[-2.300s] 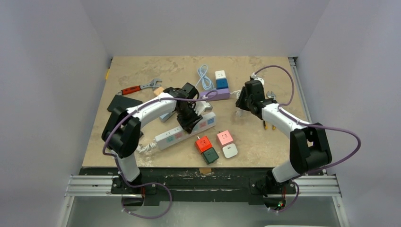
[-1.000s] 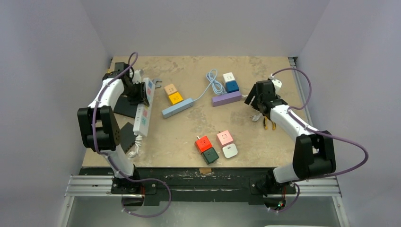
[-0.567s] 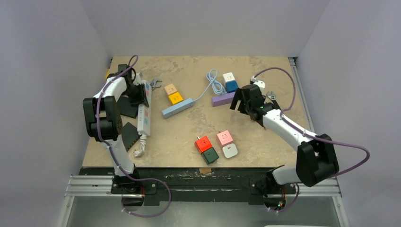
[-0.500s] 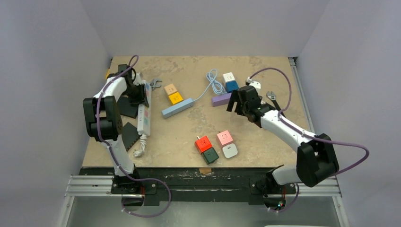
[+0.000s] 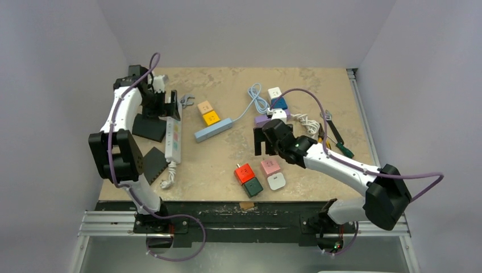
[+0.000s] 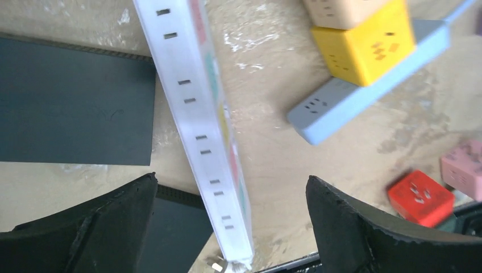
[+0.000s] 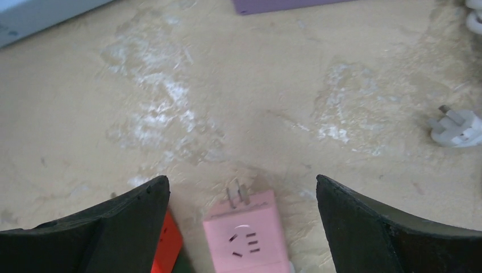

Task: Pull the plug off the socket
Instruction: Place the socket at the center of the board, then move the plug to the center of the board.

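The socket is a long white power strip (image 5: 173,135) lying along the table's left side. Its own cord is bunched at the near end. In the left wrist view the strip (image 6: 199,114) runs below and between my left gripper's (image 6: 230,179) wide-apart fingers, untouched. In the top view my left gripper (image 5: 170,109) hovers open over the strip's far end. The white plug (image 7: 457,128) lies loose on the table, with its coiled cord (image 5: 307,121) at the right. My right gripper (image 5: 262,143) stands open above a pink cube adapter (image 7: 250,239) and holds nothing.
A red cube (image 5: 245,172), a dark green cube (image 5: 253,186) and a white cube (image 5: 277,181) sit by the pink one. A blue strip (image 5: 213,129) with a yellow cube (image 5: 211,118), a purple strip (image 5: 264,119), black pads (image 5: 149,126) and screwdrivers (image 5: 335,136) lie around.
My left gripper has opened, let go of the white strip and lifted towards the back. My right arm has moved a short way towards the front and left, over the pink cube.
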Controlling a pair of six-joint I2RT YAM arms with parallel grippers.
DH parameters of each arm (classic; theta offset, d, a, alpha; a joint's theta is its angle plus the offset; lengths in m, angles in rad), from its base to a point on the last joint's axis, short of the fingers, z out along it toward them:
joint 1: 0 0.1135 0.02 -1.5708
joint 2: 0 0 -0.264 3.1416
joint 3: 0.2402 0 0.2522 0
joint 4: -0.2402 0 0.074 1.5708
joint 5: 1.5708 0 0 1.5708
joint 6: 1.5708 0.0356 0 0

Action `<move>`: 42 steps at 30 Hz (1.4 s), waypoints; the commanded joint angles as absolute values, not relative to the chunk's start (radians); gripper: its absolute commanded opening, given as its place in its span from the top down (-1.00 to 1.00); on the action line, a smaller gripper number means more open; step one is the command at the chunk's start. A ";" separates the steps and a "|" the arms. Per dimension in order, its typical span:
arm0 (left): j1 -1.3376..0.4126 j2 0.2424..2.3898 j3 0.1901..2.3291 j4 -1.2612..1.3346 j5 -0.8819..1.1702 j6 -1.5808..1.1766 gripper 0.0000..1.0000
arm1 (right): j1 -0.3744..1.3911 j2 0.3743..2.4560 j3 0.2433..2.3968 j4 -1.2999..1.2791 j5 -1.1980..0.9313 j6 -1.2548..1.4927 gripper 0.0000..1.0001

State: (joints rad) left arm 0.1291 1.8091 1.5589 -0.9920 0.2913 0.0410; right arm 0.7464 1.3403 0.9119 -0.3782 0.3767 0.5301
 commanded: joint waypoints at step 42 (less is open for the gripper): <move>0.140 1.343 1.515 -1.208 0.512 0.235 -1.00 | 1.061 1.862 1.371 -0.716 0.262 0.606 1.00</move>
